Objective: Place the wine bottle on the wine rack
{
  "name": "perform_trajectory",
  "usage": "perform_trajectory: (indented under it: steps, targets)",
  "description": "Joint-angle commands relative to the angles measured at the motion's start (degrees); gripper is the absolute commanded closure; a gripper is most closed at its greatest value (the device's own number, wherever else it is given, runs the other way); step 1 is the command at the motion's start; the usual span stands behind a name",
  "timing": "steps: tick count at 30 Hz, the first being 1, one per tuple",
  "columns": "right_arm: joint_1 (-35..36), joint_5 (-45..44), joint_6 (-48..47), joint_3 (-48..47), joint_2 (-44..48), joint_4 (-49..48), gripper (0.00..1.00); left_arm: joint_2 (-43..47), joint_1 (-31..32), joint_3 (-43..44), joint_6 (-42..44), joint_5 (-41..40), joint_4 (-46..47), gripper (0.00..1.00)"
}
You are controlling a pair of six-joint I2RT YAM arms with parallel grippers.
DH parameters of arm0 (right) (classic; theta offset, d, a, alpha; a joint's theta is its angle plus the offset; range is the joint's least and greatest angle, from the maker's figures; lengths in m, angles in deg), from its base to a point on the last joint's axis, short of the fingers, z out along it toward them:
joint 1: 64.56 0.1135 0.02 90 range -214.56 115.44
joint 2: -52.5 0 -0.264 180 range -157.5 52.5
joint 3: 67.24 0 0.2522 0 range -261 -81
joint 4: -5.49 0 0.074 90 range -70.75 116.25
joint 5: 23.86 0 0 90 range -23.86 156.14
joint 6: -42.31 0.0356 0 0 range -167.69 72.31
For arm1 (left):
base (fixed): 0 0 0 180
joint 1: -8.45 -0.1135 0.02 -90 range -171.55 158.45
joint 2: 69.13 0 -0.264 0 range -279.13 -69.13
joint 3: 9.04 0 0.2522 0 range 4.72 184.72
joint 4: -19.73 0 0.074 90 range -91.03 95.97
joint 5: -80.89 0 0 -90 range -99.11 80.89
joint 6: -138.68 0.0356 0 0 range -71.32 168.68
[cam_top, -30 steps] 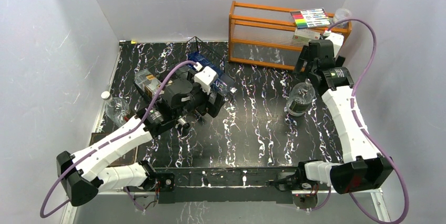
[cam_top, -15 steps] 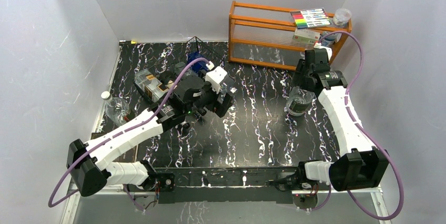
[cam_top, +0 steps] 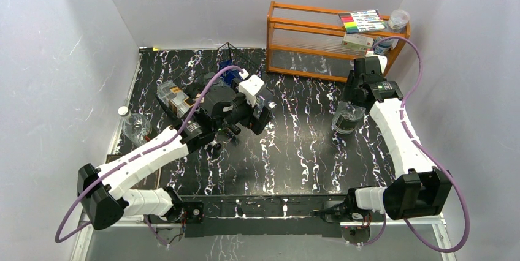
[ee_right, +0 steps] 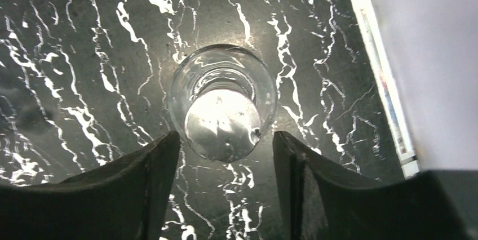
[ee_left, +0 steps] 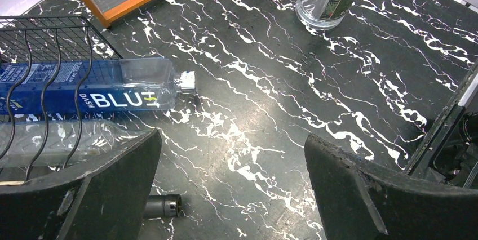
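Right gripper [ee_right: 226,136] first: poised straight above the wine bottle [ee_right: 222,110], dark fingers [ee_right: 135,189] flanking the silvery cap, with a sliver of glass visible on each side; cannot tell whether clamped on the neck or just shy of it. Standing upright on the black, white-veined table [cam_top: 294,151], long axis vertical, cap pointing up into the right wrist camera. Placed right of the middle, near the right end of the orange shelf [cam_top: 306,52] on the side toward the arm bases, and well apart from the wine rack [ee_left: 51,31]. Clear glass, with a greenish label down one side in the left wrist view; contents not discernible. Left gripper [ee_left: 232,138] released, spread wide above bare table with nothing between its jaws, held just beside the rack. Inside that low black wire lattice, lying on their sides: a blue bottle [ee_left: 96,90] lettered BLU, its short neck poking out past the wires toward the open table, and alongside it a clear bottle [ee_left: 56,138], lengthwise the same way. Not on the rack, the wine bottle. On top of the shelf, a pack of coloured markers [cam_top: 360,21] and a small clear container [cam_top: 398,19]. Over by the left table edge, a white-capped clear bottle [cam_top: 133,125]. Low in the left wrist view, on the table, a short black cylinder [ee_left: 162,206].
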Motion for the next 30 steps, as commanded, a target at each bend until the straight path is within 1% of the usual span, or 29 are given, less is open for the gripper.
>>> perform_trajectory:
  steps: [1, 3, 6, 11, 15, 18, 19, 23, 26, 30]
  targets:
    - [-0.14, -3.07, -0.71, -0.95, 0.88, -1.36, 0.22, 1.92, 0.03, 0.03, -0.23, -0.26, 0.63, 0.02]
    - [-0.14, -3.31, -0.78, -1.36, 0.87, -2.21, 0.21, 1.8, 0.04, -0.06, -0.33, -0.08, 0.78, 0.02]
    - [-0.1, -3.99, -0.97, -1.19, -0.02, -4.99, 0.26, 1.36, 0.05, -0.1, -0.5, 0.33, 1.28, 0.02]
    - [-0.16, -4.79, -0.94, -0.59, -0.77, -7.52, 0.41, 1.2, 0.05, 0.42, -0.78, 0.64, 1.16, 0.02]
    - [-0.16, -3.55, -1.99, -0.17, 0.0, -7.96, 0.57, 1.73, 0.04, -0.41, -0.93, 0.35, 1.29, 0.02]
    - [-0.02, 0.35, -2.33, -0.54, 0.7, -6.89, 0.75, 1.68, 0.02, -1.03, -1.81, -0.19, 1.69, 0.02]
    - [-0.01, 2.86, -2.08, -1.04, 0.83, -6.04, 0.78, 1.62, -0.01, -1.25, -2.44, -0.99, 1.94, 0.02]
    - [0.8, 14.7, 0.68, -1.64, 1.06, -4.61, 0.78, 0.7, 0.01, -2.01, -4.37, -4.15, 2.55, 0.02]
    - [3.13, 22.1, 3.09, -1.08, 0.95, -5.21, 0.78, -0.42, 0.07, -2.22, -5.75, -5.49, 3.36, 0.02]
    - [8.26, 23.11, 6.31, -2.01, 1.54, -6.05, 0.78, -2.08, 0.08, -1.84, -8.56, -3.66, 3.8, 0.02]
